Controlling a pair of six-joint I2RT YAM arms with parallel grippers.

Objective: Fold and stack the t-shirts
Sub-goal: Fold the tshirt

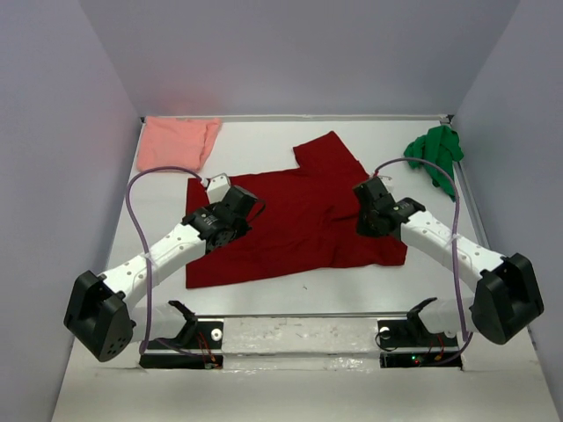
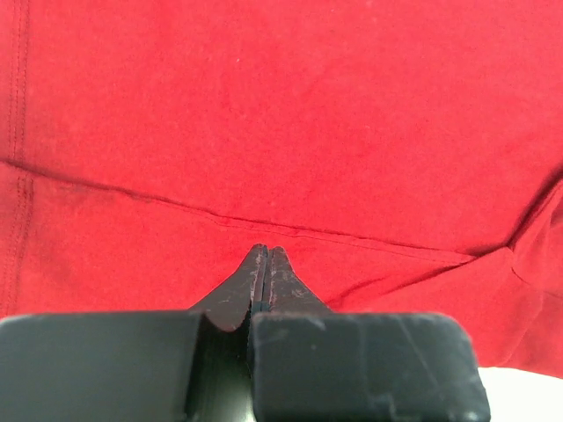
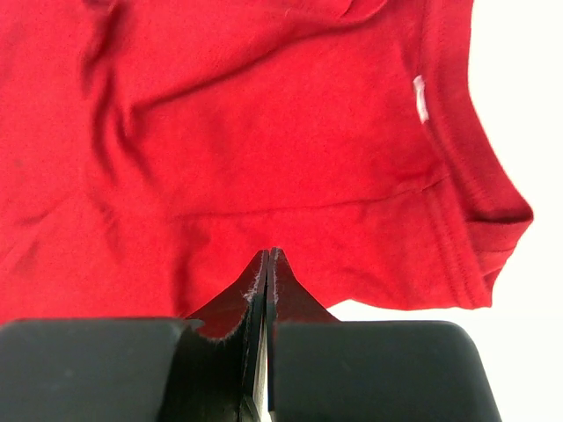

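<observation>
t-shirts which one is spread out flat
The dark red t-shirt, spread in the middle; the pink t-shirt lies folded and the green t-shirt bunched at the far corners.

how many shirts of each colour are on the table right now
dark red t-shirt: 1
pale salmon pink t-shirt: 1
bright green t-shirt: 1
total: 3

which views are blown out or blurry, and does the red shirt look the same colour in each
Top external: even light, sharp, dark red t-shirt looks deep maroon. Left wrist: same shirt reads brighter red, table corner blown out white. Right wrist: table blown white along the right side; no real blur in any view.
</observation>
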